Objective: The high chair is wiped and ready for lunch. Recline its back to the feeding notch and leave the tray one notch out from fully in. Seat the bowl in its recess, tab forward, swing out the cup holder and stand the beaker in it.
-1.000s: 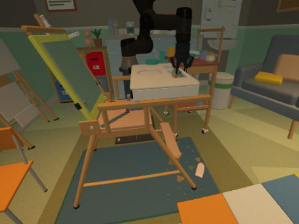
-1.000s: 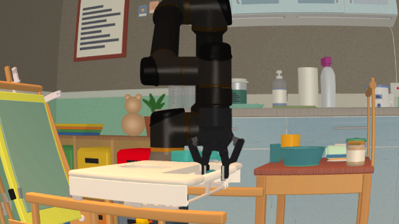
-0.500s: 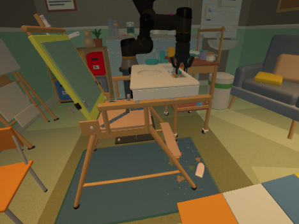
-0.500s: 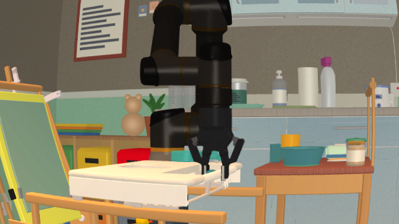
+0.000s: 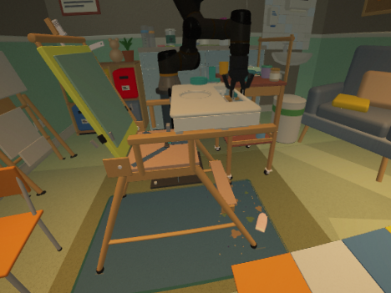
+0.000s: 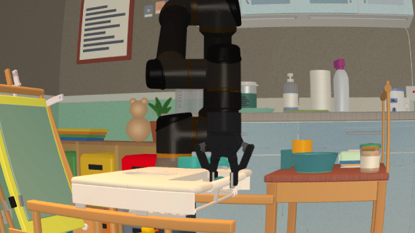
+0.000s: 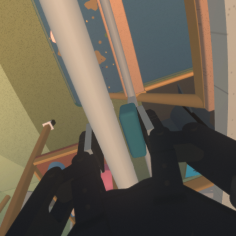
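Note:
The high chair's cream tray (image 5: 214, 106) sits over the seat, with a round bowl recess (image 5: 196, 93) on top. The green back (image 5: 94, 93) leans rearward. My gripper (image 6: 223, 177) stands at the tray's far front edge. Its fingers are closed around the tray's cream front bar (image 7: 95, 100) and a small teal tab (image 7: 132, 130) beside it. The teal bowl (image 6: 314, 162) and the orange beaker (image 6: 302, 145) stand on the side table (image 6: 326, 179). I cannot make out the cup holder.
Behind the chair runs a counter (image 6: 329, 115) with bottles and a paper roll. A lidded jar (image 6: 370, 157) stands on the side table. A white bin (image 5: 288, 117) and a grey sofa (image 5: 355, 106) are to the right. An orange chair (image 5: 16, 223) stands at left.

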